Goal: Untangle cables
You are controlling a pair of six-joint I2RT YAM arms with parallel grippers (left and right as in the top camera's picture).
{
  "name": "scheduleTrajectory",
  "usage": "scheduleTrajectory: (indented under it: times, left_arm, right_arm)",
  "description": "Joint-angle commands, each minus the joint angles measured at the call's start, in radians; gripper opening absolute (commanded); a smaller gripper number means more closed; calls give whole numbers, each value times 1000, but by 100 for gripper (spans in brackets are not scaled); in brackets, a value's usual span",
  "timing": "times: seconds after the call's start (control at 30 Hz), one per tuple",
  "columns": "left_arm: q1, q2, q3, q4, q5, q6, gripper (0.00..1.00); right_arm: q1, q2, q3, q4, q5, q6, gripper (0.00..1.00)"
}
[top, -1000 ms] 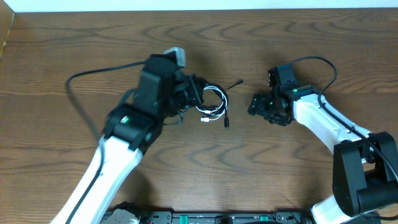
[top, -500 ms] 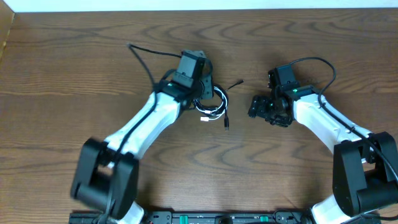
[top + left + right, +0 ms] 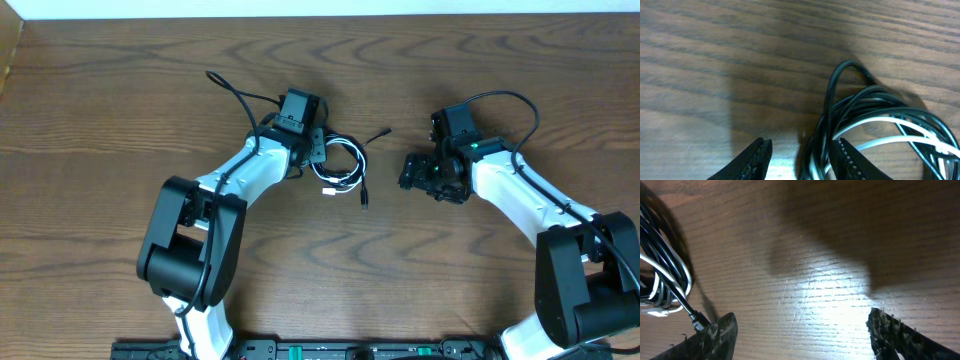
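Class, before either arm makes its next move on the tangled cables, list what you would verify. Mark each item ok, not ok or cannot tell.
1. Left gripper open: ok.
2. Strands in its gap: ok. The black cable runs down between the fingers, close to one of them.
3. Right gripper open with nothing between its fingers: ok.
4. White cable separated from the black cable: not ok. The two are coiled together in one bundle.
5. Black plug end lying outside the coil: ok.
6. Which strand crosses over which inside the bundle: cannot tell.
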Motion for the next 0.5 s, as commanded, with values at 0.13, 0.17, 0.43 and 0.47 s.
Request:
scheduleTrajectory:
  times: [0.13,0.17,0.43,0.47]
  left_arm:
    - [-1,63,19,34,-20,-1,41]
    - [-1,71,19,34,-20,-1,38]
    - [-1,88,20,-5,-13,-1,7]
    - [-1,80,20,-13,-3,-1,7]
  right_arm:
    - [0,-5,0,3,5,-22,80]
    - [0,-5,0,3,5,-22,80]
    - [0,-6,0,8,4,-40,72]
    - [0,-7,0,13,4,-54,69]
